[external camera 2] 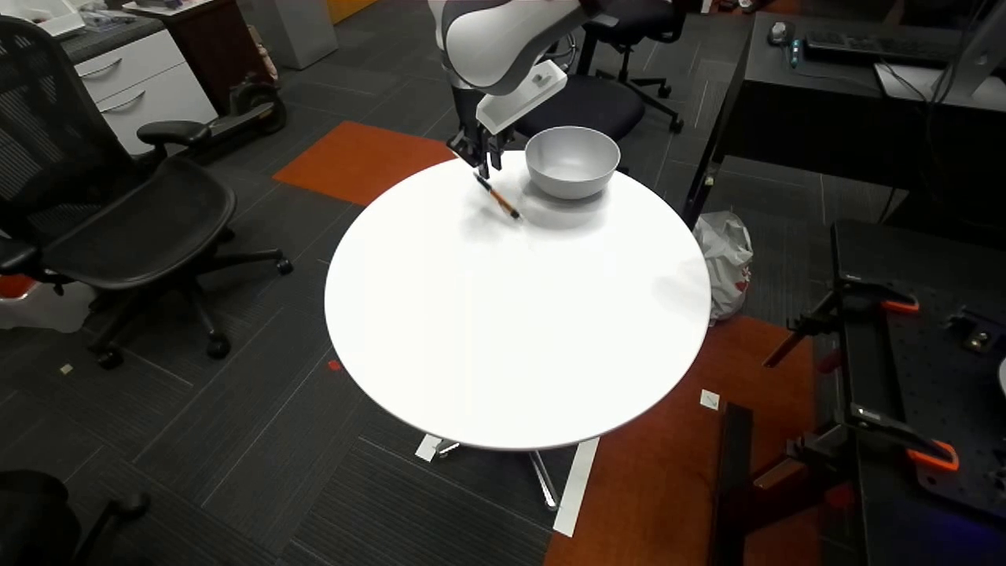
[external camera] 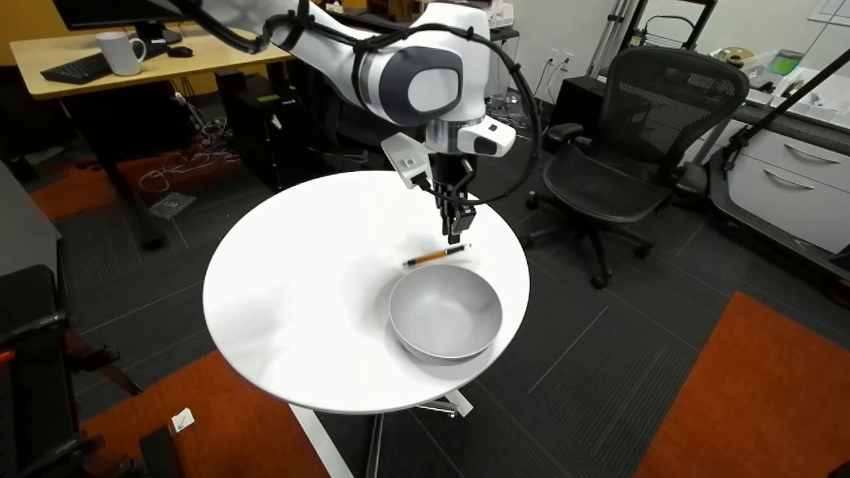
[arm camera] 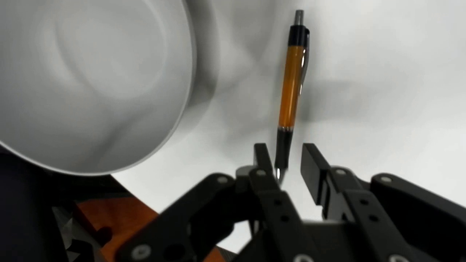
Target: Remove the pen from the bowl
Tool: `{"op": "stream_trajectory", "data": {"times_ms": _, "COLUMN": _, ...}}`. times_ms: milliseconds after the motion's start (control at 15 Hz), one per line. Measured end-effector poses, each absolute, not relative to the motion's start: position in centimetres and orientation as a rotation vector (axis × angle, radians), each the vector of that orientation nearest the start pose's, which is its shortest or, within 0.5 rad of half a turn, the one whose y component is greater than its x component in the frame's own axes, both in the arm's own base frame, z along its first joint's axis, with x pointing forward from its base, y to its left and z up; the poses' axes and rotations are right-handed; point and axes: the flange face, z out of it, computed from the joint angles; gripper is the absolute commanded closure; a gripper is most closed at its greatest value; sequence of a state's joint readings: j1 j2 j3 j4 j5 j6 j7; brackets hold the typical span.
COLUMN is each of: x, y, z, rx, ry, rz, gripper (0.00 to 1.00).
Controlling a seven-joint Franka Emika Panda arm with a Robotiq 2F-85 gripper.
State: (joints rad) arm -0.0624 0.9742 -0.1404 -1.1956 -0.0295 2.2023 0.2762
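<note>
The pen (arm camera: 290, 87) is seen dropping through the air toward the round white table (external camera: 285, 285), outside the grey bowl (external camera: 445, 312) and near its rim, with a strip of the table visible between the two. The barrel of the pen is coloured orange, while a black grip is found toward the writing end and a black part with a metal clip toward the other end. The bowl is placed upright close to the edge of the table. The tool (arm camera: 285, 154) is held by the white robot arm (external camera: 433, 91) with its fingers (arm camera: 314, 171) directed downward, above the writing end of the pen. These fingers are set apart, and in the wrist view the black grip of the pen is seen in the gap between them, closer to one finger than to the other; the pen is not touched by a finger. In both exterior views, the tool is seen low over the table surface, with the bowl standing near it. In an exterior view, a white mug (external camera: 121, 53) and a black keyboard (external camera: 76, 69) are placed on a wooden desk (external camera: 199, 60), and a black office chair (external camera: 611, 182) is seen near the table. In an exterior view, a white plastic bag (external camera 2: 723, 259) is partly hidden by the table, and clamps (external camera 2: 935, 457) with orange ends are attached to a dark workbench (external camera 2: 927, 244).
</note>
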Motion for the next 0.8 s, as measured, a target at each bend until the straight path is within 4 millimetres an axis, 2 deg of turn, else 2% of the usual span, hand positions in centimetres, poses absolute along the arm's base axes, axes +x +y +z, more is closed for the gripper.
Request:
{"op": "stream_trajectory", "data": {"times_ms": 333, "x": 76.1, "y": -12.8, "z": 20.1, "rx": -3.216, "ry": 0.657, "rz": -0.058, "gripper": 0.01}}
{"op": "stream_trajectory", "data": {"times_ms": 800, "x": 76.5, "y": -12.9, "z": 20.7, "rx": -3.214, "ry": 0.657, "rz": -0.085, "gripper": 0.00}}
